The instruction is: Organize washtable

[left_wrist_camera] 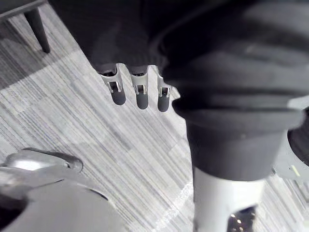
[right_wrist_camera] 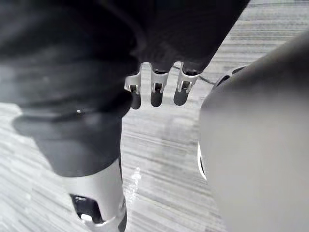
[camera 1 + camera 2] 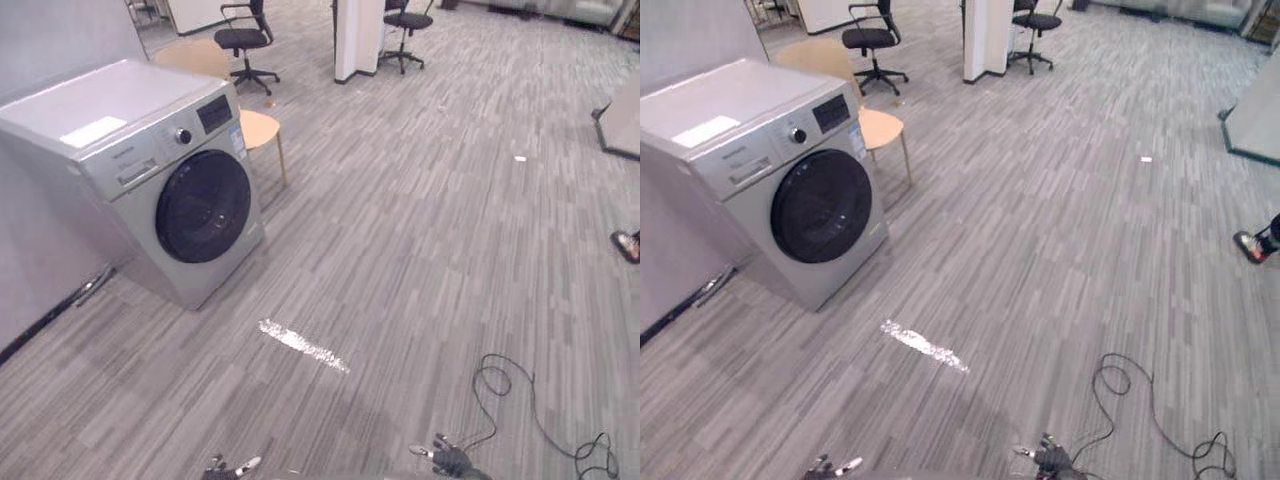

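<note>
From the head camera I see a silver front-loading washing machine (image 3: pixel 170 180) standing on the grey striped floor (image 3: pixel 420 250) at my left, against the wall, its round dark door (image 3: pixel 203 205) closed. It has a white label (image 3: pixel 93 131) lying flat on its lid, a dark control panel (image 3: pixel 214 113) beside a knob (image 3: pixel 183 135), and a small sticker (image 3: pixel 238 140) just right of the panel (print on all of these is too small for me to read). Just behind the machine is a light wooden chair (image 3: pixel 258 127); further back are two black office chairs (image 3: pixel 245 40) on either side of a white pillar (image 3: pixel 358 38). A shiny streak (image 3: pixel 303 346) marks the floor in front of the machine, well apart from it. A person's shoe (image 3: pixel 627 245) is at the far right edge. My left hand (image 1: pixel 140 96) hangs low over the floor, fingers straight and released, empty; my right hand (image 2: pixel 157 94) likewise, fingers relaxed, holding nothing.
</note>
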